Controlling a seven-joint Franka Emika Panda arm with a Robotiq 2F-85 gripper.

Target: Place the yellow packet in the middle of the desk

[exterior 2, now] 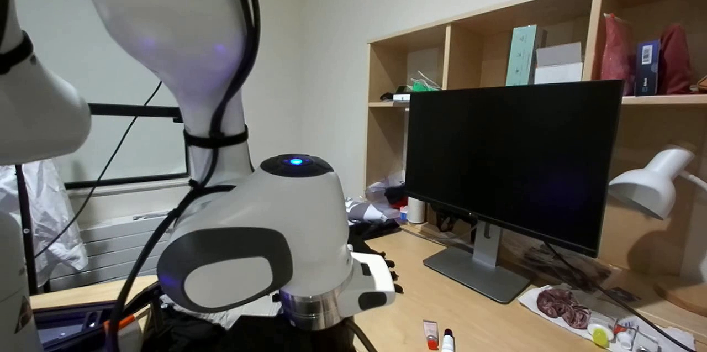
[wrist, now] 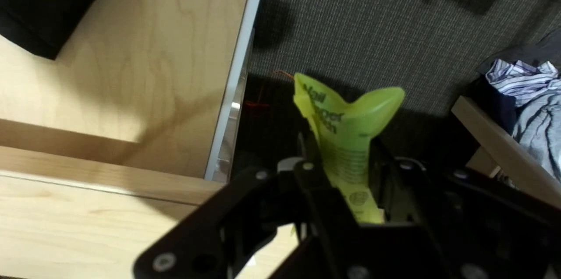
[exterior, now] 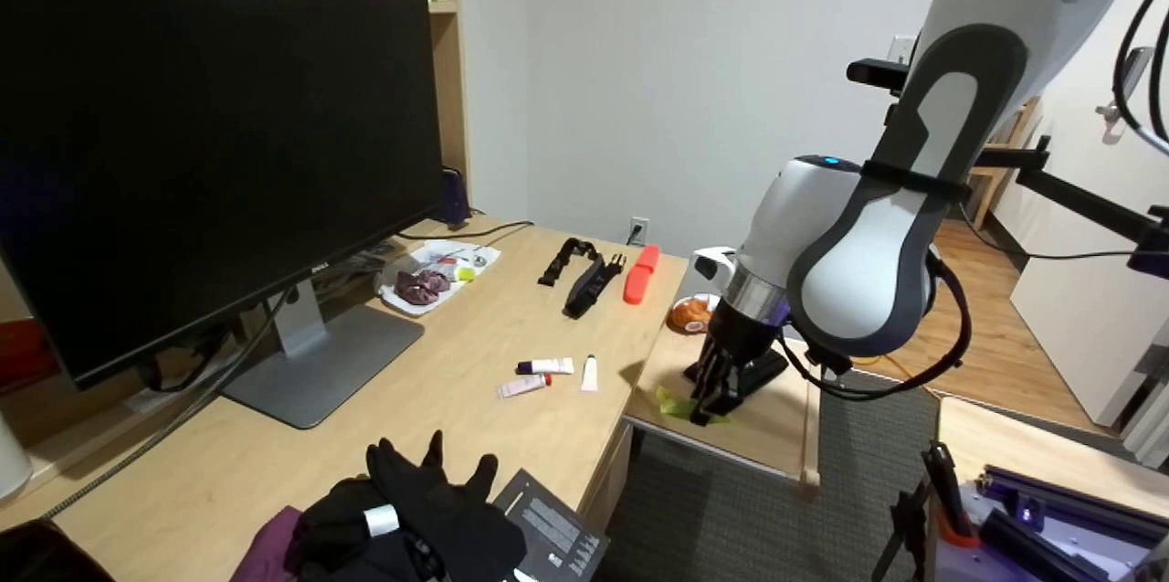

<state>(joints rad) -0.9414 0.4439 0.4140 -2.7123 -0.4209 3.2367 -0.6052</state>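
Fingers pinch yellow packet over carpet, past edge of desk.

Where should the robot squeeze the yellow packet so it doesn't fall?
Probably the middle of the yellow packet, pinched from its two sides, as the gripper has it now. It looks thin and soft, so it bunches up between the jaws, and its flared end sticks out free past them.

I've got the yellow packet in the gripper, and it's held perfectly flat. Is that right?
Not flat: the wrist view shows the yellow packet buckled, its free end flaring into two lobes with a dip between. The gripper does hold it.
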